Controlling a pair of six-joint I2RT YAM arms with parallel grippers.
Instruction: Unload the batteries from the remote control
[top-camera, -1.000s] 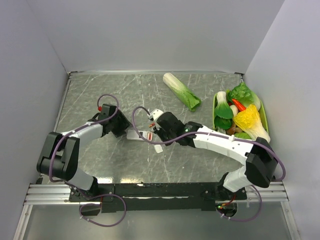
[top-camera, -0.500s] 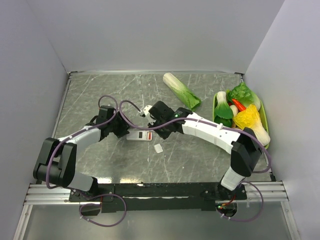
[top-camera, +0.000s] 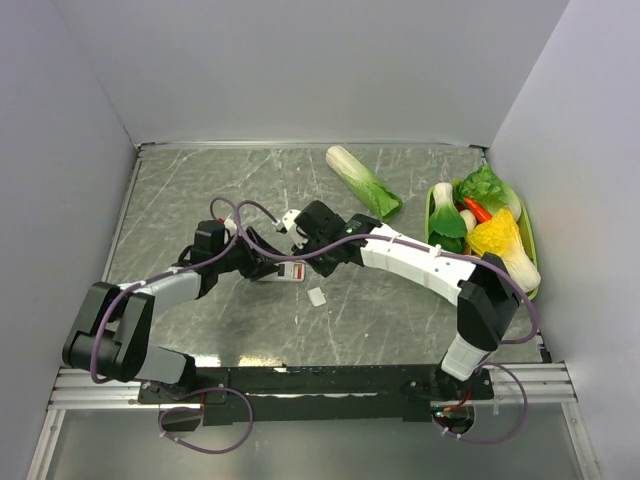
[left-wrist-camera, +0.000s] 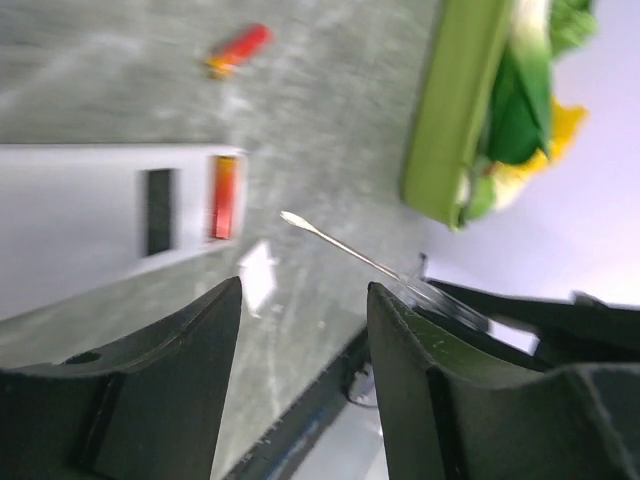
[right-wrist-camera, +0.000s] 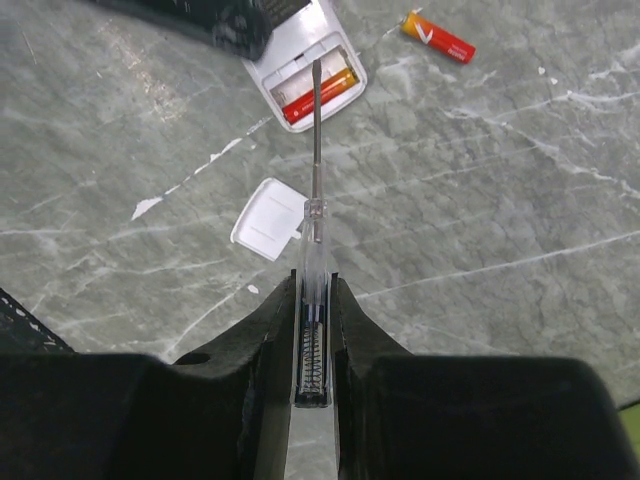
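The grey marbled table (top-camera: 200, 190) carries a green tray (left-wrist-camera: 455, 110) of vegetables at its right edge and a long cabbage (top-camera: 362, 182) lying loose toward the back, both well apart from the work at the middle. There the two arms meet over the remote control (right-wrist-camera: 300, 40), which lies flat with its battery bay uncovered. The left hand (left-wrist-camera: 303, 290) sits at the remote's far end with its fingers spread and nothing between them. The right hand (right-wrist-camera: 312, 290) is clenched on the clear handle of a screwdriver (right-wrist-camera: 315, 140), whose thin shaft points down into the bay. The small white cover (right-wrist-camera: 268, 218) lies on the table just beside the remote. One slot looks empty, and the loose battery (right-wrist-camera: 440, 37) lies on the table near the remote. The seated battery (right-wrist-camera: 335, 90) fills the other slot, with the tip above or on it; contact cannot be told from here. The step in hand appears to be prying out this second cell. To do it well, the tip should probably slip into the gap at one end of the cell and lever gently upward, not push sideways. The left hand would need to press or pinch the remote so it cannot skate. A slow lift should keep the cell from flicking away.
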